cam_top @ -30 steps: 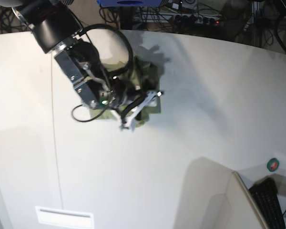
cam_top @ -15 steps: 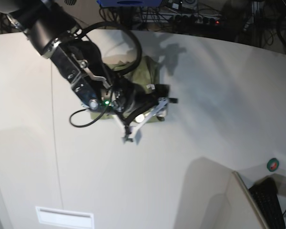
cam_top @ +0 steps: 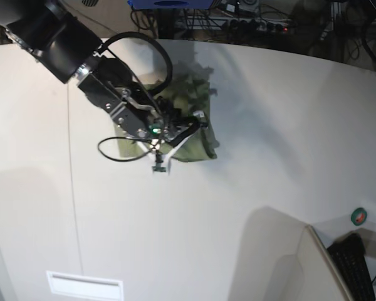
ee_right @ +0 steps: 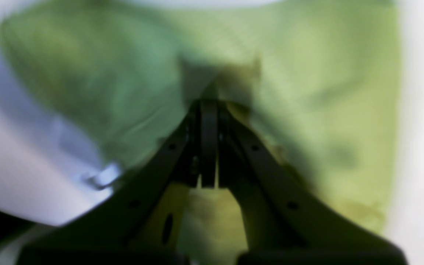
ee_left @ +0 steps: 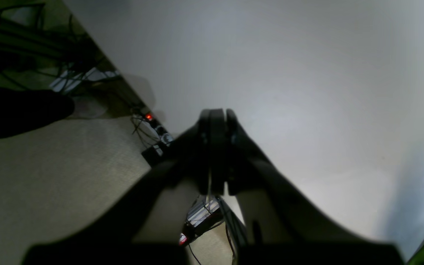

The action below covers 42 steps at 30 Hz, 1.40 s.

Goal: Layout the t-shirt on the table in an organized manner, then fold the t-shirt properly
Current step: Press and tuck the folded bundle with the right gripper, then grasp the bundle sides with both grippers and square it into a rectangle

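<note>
The olive-green t-shirt [cam_top: 200, 147] lies bunched in a small heap on the off-white table [cam_top: 269, 157], left of centre at the back. My right gripper [cam_top: 182, 139] sits on the heap's front, half hiding it. In the right wrist view the t-shirt [ee_right: 326, 92] fills the frame, blurred. There my right gripper [ee_right: 208, 105] is shut, with a small peak of cloth pinched at its tips. My left gripper [ee_left: 215, 114] is shut on nothing. It hangs over the table [ee_left: 289, 73] near its edge, far from the shirt.
A thin dark seam [cam_top: 72, 188] runs down the table's left side, with a white label [cam_top: 84, 285] near the front. A green tape roll [cam_top: 359, 216], a keyboard [cam_top: 357, 269] and a pale panel [cam_top: 288, 257] stand at the front right. Cables [ee_left: 153, 129] lie on the floor beyond the edge.
My right gripper stood wide open over the heap's front edge. It has drawn back a little and snapped shut on the cloth. The left gripper has stayed shut.
</note>
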Each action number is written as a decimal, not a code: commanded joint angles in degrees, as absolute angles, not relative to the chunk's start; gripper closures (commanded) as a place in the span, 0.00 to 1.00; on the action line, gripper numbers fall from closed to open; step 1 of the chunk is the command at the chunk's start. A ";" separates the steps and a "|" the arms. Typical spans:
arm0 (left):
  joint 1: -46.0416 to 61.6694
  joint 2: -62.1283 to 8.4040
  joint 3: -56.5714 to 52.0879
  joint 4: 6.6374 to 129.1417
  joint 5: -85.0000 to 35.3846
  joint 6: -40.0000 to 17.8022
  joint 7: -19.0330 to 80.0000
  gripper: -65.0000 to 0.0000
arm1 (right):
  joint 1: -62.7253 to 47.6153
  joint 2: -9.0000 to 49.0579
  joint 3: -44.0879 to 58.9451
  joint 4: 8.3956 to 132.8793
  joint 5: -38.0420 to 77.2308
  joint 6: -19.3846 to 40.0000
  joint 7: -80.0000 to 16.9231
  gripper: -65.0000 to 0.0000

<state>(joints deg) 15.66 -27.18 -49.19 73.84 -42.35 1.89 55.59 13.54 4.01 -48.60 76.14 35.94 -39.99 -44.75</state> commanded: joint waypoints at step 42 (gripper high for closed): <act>1.45 -7.16 3.74 77.67 -42.24 1.80 49.27 1.00 | 1.98 14.02 -34.42 92.70 36.26 -40.00 -46.11 1.00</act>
<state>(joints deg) 2.11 -7.09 3.62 76.88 -41.65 2.31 49.08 1.23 14.26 -34.48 91.81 35.90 -40.03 -46.37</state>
